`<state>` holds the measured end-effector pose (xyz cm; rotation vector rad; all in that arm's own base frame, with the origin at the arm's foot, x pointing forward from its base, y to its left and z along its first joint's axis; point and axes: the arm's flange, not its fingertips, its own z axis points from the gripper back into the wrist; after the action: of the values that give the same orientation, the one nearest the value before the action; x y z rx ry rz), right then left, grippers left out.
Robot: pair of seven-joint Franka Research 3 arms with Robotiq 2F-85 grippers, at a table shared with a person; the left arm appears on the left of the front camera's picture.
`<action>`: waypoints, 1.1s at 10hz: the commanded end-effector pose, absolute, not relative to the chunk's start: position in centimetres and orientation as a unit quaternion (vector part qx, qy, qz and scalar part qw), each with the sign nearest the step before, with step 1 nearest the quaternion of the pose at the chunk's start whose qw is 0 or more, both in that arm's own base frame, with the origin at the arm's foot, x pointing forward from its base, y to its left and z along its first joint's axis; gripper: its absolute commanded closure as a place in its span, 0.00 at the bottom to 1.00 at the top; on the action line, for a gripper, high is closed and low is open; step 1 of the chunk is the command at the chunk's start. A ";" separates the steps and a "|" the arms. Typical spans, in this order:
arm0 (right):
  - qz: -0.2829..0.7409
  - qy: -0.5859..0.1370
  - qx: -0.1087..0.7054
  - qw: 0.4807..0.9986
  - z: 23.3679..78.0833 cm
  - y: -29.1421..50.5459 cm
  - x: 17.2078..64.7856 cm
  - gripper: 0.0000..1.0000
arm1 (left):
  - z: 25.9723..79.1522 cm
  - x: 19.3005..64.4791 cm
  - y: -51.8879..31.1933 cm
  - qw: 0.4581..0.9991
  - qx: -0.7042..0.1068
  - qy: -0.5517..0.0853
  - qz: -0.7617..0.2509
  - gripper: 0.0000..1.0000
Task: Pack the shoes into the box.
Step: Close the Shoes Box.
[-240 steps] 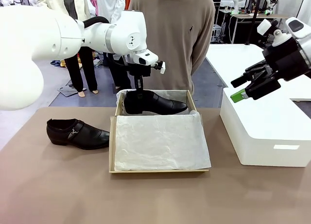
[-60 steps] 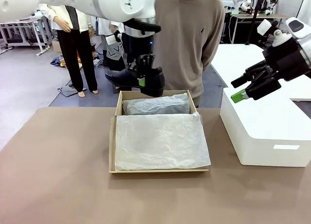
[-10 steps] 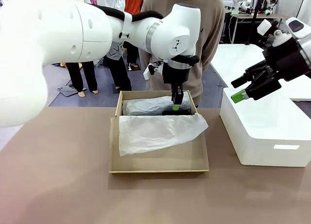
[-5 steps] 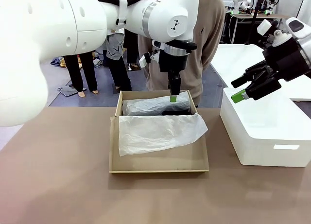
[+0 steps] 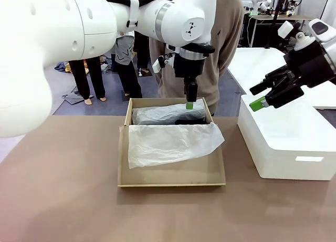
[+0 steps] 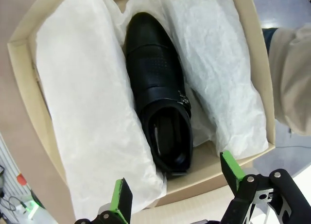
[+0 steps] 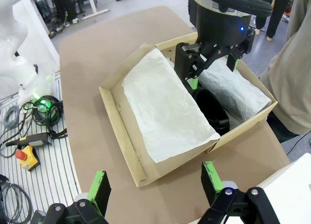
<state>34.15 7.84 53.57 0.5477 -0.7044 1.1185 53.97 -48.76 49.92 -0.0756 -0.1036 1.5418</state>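
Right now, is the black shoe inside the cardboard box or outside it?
Inside. The shoe lies in the box between folds of tissue paper, and the open left gripper hangs above it, not touching.

A shoe [image 6: 158, 102] lies in the box [image 5: 170, 185] between tissue paper [image 6: 82, 102].

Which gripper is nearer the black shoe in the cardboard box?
Left. The left gripper hovers open just above the shoe; the right gripper hangs far aside, by the white box.

White arms [image 5: 79, 21], black left hand [image 6: 176, 181], green pads [image 6: 120, 200]
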 end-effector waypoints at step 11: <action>0.518 -0.337 0.259 0.742 53.5 8.0 34.5 0.00 | 55.5 52.9 -41.7 0.896 -0.036 -0.036 0.441 0.00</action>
<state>34.15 7.85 53.57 0.5475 -0.7043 1.1188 53.60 -44.78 55.53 -0.1031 -0.1129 1.0606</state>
